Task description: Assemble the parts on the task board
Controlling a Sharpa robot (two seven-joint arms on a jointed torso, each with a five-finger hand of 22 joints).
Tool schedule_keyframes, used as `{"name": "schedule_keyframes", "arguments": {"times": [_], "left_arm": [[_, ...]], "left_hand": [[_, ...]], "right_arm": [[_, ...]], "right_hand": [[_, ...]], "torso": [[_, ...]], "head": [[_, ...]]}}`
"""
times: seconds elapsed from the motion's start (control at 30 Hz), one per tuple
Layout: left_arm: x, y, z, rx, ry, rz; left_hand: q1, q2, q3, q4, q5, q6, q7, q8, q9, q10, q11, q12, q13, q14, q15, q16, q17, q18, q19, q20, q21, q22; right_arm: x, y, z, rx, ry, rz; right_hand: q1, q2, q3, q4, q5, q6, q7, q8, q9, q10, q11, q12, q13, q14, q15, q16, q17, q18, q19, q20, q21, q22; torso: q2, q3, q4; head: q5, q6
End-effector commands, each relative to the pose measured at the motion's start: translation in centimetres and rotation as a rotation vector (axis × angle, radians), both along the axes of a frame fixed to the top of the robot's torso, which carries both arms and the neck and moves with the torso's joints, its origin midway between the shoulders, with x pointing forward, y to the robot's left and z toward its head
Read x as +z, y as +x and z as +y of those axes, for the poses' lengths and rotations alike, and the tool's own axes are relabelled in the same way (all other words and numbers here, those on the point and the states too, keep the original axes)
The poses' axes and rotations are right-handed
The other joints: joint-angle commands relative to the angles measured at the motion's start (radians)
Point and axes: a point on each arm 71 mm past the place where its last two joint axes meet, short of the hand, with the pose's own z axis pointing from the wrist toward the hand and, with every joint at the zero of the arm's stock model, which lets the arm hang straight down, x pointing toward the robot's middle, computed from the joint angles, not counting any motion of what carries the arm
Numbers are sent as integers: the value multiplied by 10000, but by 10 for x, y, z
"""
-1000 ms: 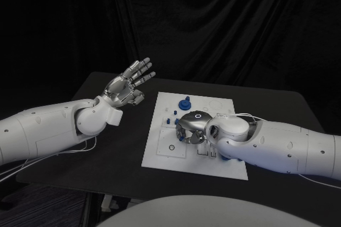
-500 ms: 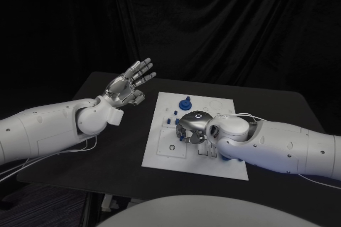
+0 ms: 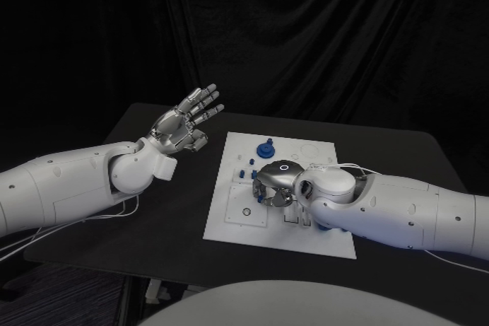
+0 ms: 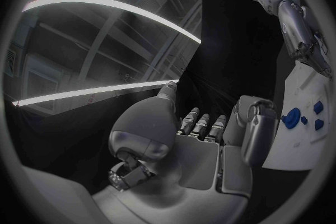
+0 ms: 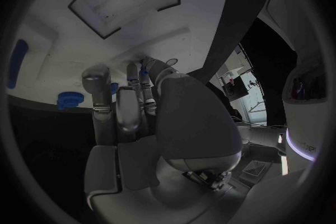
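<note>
Left hand [image 3: 184, 124] raised above the table's [image 3: 152, 220] left side, well off the board [image 3: 230, 223], palm sideways, fingers spread, holding nothing. In the left wrist view the same hand [image 4: 203, 140] shows fingers extended, with the board's edge [image 4: 308, 89] and blue parts [image 4: 293, 117] off to one side. Right hand [image 3: 277, 184] is a little above the board's middle, fingers curled toward the surface among small blue parts [image 3: 242, 174]; can't tell if it pinches one. Right wrist view: fingers [image 5: 129, 106] point down at the white board [image 5: 84, 39], tips near a blue round part [image 5: 70, 99]; another blue piece [image 5: 17, 64] at the board's edge. A bigger blue knob [image 3: 265, 150] stands at the board's far side, clear of the right hand
</note>
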Motion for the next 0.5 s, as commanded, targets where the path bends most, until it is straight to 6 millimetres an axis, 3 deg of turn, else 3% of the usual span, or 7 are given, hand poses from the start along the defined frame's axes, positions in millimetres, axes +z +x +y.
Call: {"name": "schedule_keyframes", "arguments": {"times": [0.03,0.27,0.5], "left_arm": [[0,-1,-1,-92,-163,6],[0,-1,-2,-102,-150,22],[-1,-1,-1,-83,-139,24]], "left_hand": [[-7,119,-24,-61,32,-26,71,54,8,-35,-37,23,3,-21,66,-36,-8,-137,1051,64,44,2634],[-2,125,-28,-85,44,-25,86,55,9,-37,-53,23,3,-21,67,-36,-8,-137,1051,70,44,2634],[1,126,-30,-100,49,-21,94,56,9,-37,-64,23,3,-21,67,-36,-8,-137,1051,73,44,2634]], "right_arm": [[-2,-1,0,-10,-96,6],[-2,-2,0,24,-69,16],[-1,-3,0,106,6,9]], "right_hand": [[-36,-48,18,58,-32,-29,13,-27,-4,-76,4,-41,-5,-21,70,-69,-11,47,-84,11,-51,860],[-68,-89,-4,81,-80,32,12,-43,8,-87,14,-48,6,-37,77,-84,-29,55,-92,29,-73,858],[-439,-374,-293,387,-865,-569,173,-557,-171,-758,227,-270,0,-208,270,-287,-288,109,-284,181,-585,742]], "torso": [[2,-1,2],[1,-3,0],[2,-2,0]], "head": [[-4,-1],[11,-1],[10,-1]]}}
